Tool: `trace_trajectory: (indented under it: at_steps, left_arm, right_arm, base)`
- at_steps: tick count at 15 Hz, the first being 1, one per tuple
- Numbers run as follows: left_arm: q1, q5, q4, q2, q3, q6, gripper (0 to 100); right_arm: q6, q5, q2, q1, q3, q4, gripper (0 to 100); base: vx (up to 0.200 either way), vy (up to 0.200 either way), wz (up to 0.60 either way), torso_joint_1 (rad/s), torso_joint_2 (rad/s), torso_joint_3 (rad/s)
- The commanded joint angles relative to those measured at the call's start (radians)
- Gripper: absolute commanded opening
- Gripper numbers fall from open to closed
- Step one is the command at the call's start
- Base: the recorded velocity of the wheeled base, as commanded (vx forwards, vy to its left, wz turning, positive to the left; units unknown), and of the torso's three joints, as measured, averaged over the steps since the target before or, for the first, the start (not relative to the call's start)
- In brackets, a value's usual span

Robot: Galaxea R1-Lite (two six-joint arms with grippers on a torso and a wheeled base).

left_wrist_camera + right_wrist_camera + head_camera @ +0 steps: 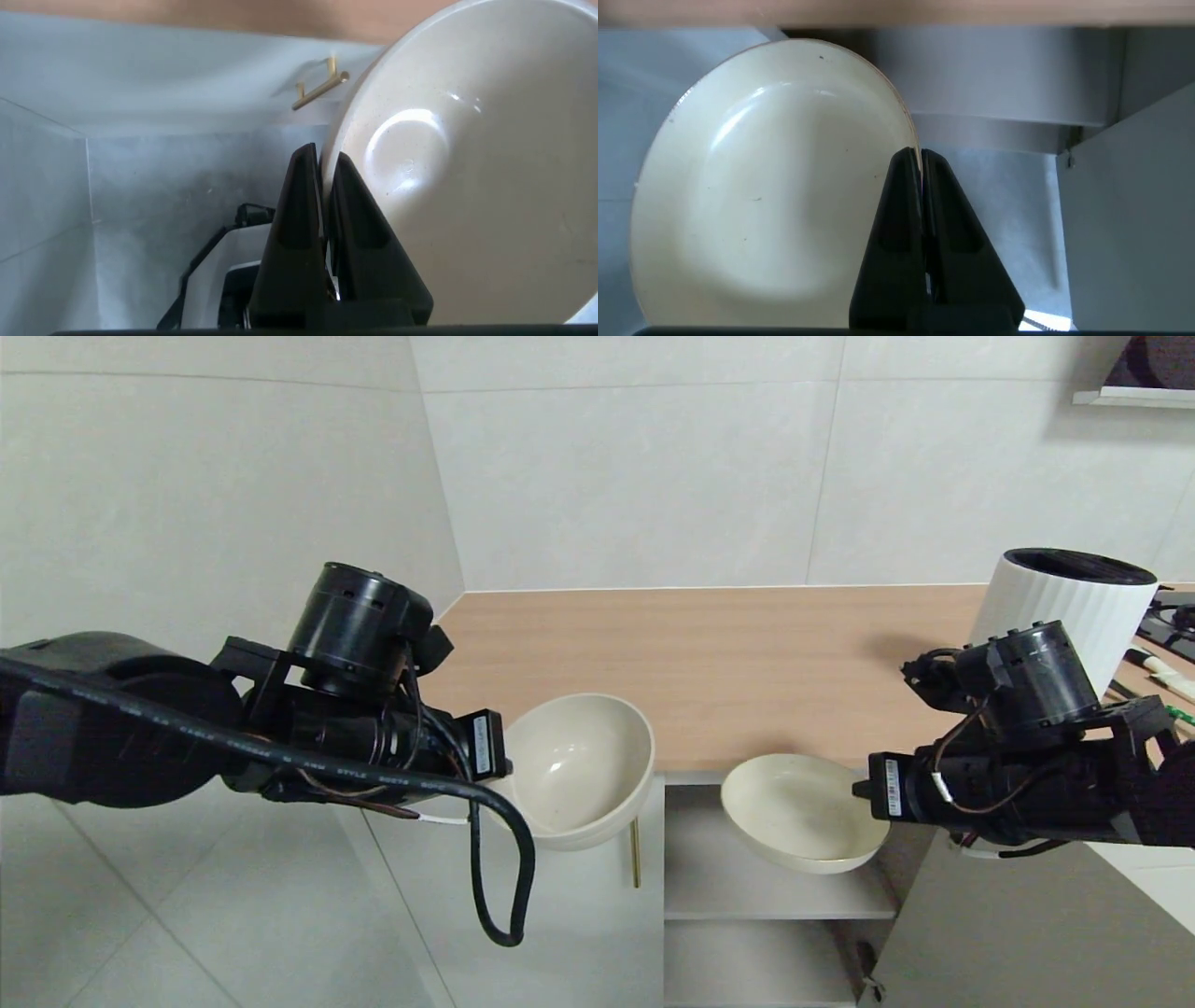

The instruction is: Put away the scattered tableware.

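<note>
My left end effector (322,161) clamps the deep bowl (574,765) by its rim, my right end effector (918,161) the shallow bowl (794,807); I judge such edge grips could slip.

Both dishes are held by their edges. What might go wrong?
The left claw pinches only the rim of the deep cream bowl, the right claw that of the shallow cream dish; either might slip and fall. Both hang near the wooden counter and white cabinet shelf, so they might bump those.

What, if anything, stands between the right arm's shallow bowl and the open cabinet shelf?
Nothing visible does: the shallow bowl, pinched by the right gripper, hangs directly before the open cabinet shelf.
</note>
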Motion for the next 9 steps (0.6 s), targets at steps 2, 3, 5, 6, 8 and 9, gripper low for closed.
trace_trajectory:
  at_steps: [2, 3, 5, 6, 8, 9]
  left_arm:
    - [0.000, 0.000, -0.001, 0.003, 0.000, 0.000, 0]
    - [0.000, 0.000, -0.001, 0.003, 0.000, 0.000, 0]
    - [0.000, 0.000, -0.001, 0.003, 0.000, 0.000, 0]
    - [0.000, -0.001, -0.001, 0.004, 0.000, 0.000, 0]
    - [0.000, -0.001, -0.001, 0.004, 0.000, 0.000, 0]
    - [0.000, -0.001, -0.001, 0.004, -0.002, 0.000, 0]
  right_arm:
    - [0.001, 0.000, 0.012, 0.000, 0.001, 0.000, 0]
    - [0.001, 0.000, 0.013, 0.000, 0.001, 0.000, 0]
    - [0.001, 0.002, 0.013, 0.000, 0.001, 0.000, 0]
    - [0.001, 0.000, 0.018, 0.000, 0.003, 0.000, 0]
    - [0.001, 0.000, 0.024, 0.000, 0.003, -0.001, 0]
    - [0.001, 0.002, 0.030, 0.000, 0.003, -0.001, 0]
  base:
    - [0.000, 0.000, 0.00, -0.178, 0.42, 0.237]
    - [0.000, 0.000, 0.00, -0.188, 0.47, 0.256]
    - [0.000, 0.000, 0.00, -0.203, 0.47, 0.276]
    - [0.000, 0.000, 0.00, -0.168, 0.48, 0.281]
    - [0.000, 0.000, 0.00, -0.188, 0.48, 0.283]
    - [0.000, 0.000, 0.00, -0.178, 0.48, 0.295]
